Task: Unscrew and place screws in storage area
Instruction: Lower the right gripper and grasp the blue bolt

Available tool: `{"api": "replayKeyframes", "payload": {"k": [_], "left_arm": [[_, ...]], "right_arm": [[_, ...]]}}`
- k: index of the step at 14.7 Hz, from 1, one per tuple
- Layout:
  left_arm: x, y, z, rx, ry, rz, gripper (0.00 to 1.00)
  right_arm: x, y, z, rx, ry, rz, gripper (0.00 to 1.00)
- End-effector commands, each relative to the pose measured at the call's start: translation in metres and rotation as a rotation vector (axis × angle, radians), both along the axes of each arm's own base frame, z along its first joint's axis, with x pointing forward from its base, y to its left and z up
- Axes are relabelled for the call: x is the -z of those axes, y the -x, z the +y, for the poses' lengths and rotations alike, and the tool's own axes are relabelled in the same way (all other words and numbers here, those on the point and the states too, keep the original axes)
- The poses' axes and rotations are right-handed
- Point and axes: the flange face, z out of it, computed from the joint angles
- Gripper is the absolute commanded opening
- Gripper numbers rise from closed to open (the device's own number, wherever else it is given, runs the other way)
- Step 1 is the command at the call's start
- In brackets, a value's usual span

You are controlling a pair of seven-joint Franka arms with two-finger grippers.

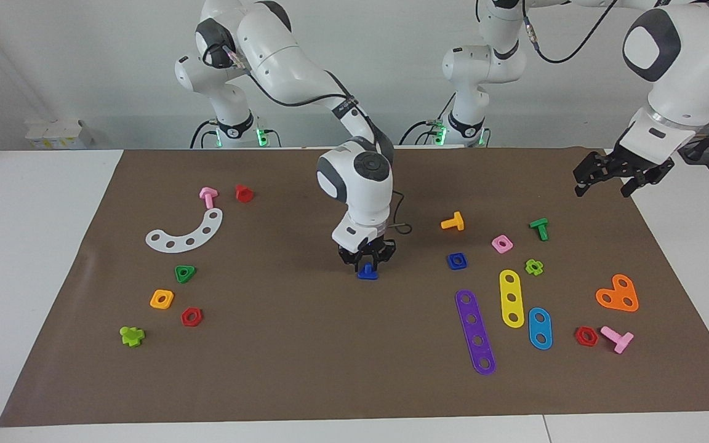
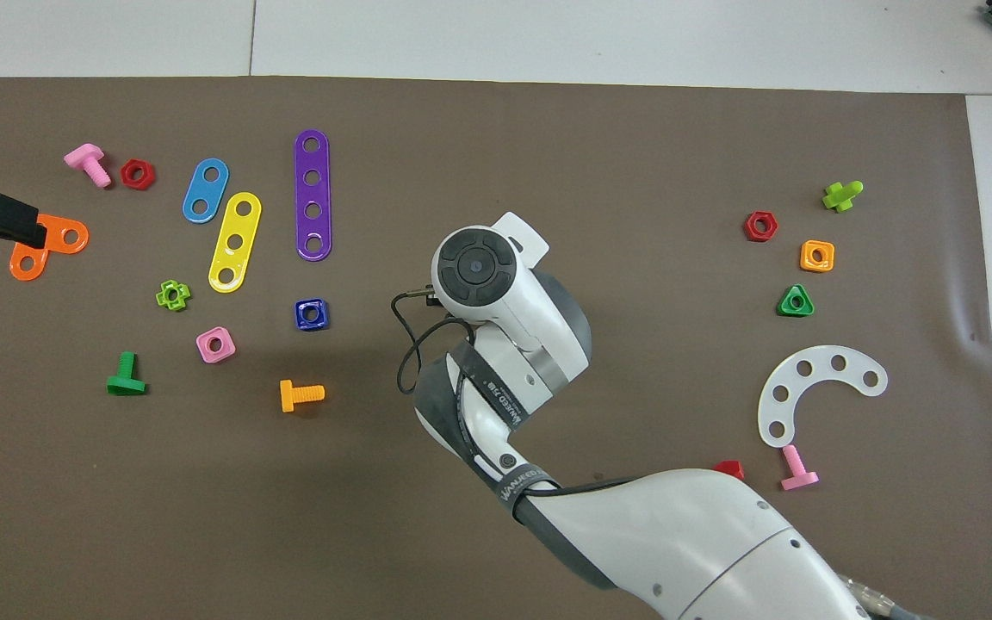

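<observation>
A small blue screw (image 1: 367,271) stands on the brown mat (image 1: 305,344) at the middle of the table. My right gripper (image 1: 367,261) is down on it, pointing straight down, with the screw's post rising between its jaws. In the overhead view the right arm's wrist (image 2: 474,267) hides the screw. The storage area (image 1: 225,277) is bare mat toward the right arm's end, beside a white curved strip (image 1: 185,234), a green triangular nut (image 1: 185,273), an orange square nut (image 1: 162,299) and a red hex nut (image 1: 191,316). My left gripper (image 1: 604,188) waits open in the air over its own end of the mat.
A blue square nut (image 1: 456,261), an orange bolt (image 1: 453,222), purple (image 1: 475,331), yellow (image 1: 511,298) and blue (image 1: 540,328) strips and an orange heart piece (image 1: 618,294) lie toward the left arm's end. A pink bolt (image 1: 208,196) and a red piece (image 1: 244,193) lie near the white strip.
</observation>
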Motion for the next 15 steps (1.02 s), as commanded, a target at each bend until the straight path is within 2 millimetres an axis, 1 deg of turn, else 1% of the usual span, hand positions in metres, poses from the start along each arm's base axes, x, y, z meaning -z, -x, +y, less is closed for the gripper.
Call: {"api": "replayKeyframes", "payload": {"k": [1, 3, 4, 5, 6, 7, 8, 10, 11, 12, 13, 14, 15], "left_arm": [[-0.002, 0.009, 0.005, -0.008, -0.018, -0.015, 1.0], [-0.002, 0.009, 0.004, -0.007, -0.018, -0.015, 1.0], [-0.002, 0.009, 0.004, -0.007, -0.018, -0.013, 1.0], [-0.002, 0.009, 0.004, -0.007, -0.018, -0.013, 1.0], [-0.002, 0.009, 0.004, -0.007, -0.018, -0.013, 1.0], [-0.002, 0.009, 0.005, -0.008, -0.018, -0.012, 1.0], [-0.002, 0.009, 0.005, -0.008, -0.018, -0.013, 1.0], [-0.002, 0.009, 0.004, -0.007, -0.018, -0.013, 1.0], [-0.002, 0.009, 0.004, -0.007, -0.018, -0.015, 1.0], [-0.002, 0.009, 0.004, -0.007, -0.018, -0.013, 1.0], [-0.002, 0.009, 0.004, -0.007, -0.018, -0.012, 1.0], [-0.002, 0.009, 0.004, -0.007, -0.018, -0.013, 1.0], [-0.002, 0.009, 0.004, -0.007, -0.018, -0.015, 1.0]], "right_arm": [[-0.004, 0.008, -0.003, -0.025, -0.001, 0.009, 0.49], [-0.005, 0.008, -0.003, -0.027, -0.003, 0.006, 0.48], [-0.004, 0.008, -0.003, -0.027, -0.002, 0.008, 0.39], [-0.005, 0.007, -0.003, -0.03, -0.002, 0.006, 0.0], [-0.004, 0.007, -0.003, -0.033, -0.002, 0.006, 0.0], [-0.006, 0.003, -0.009, -0.036, 0.0, 0.006, 0.0], [-0.007, 0.002, -0.008, -0.043, -0.002, 0.004, 0.0], [-0.015, -0.003, -0.01, -0.034, -0.008, 0.001, 0.0], [-0.028, -0.008, -0.02, -0.017, -0.01, -0.003, 0.0], [-0.051, -0.014, -0.037, 0.007, -0.016, -0.014, 0.0], [-0.077, -0.021, -0.066, 0.044, -0.018, -0.02, 0.0], [-0.101, -0.027, -0.101, 0.07, -0.013, -0.017, 0.0], [-0.119, -0.029, -0.136, 0.07, -0.005, -0.014, 0.0]]}}
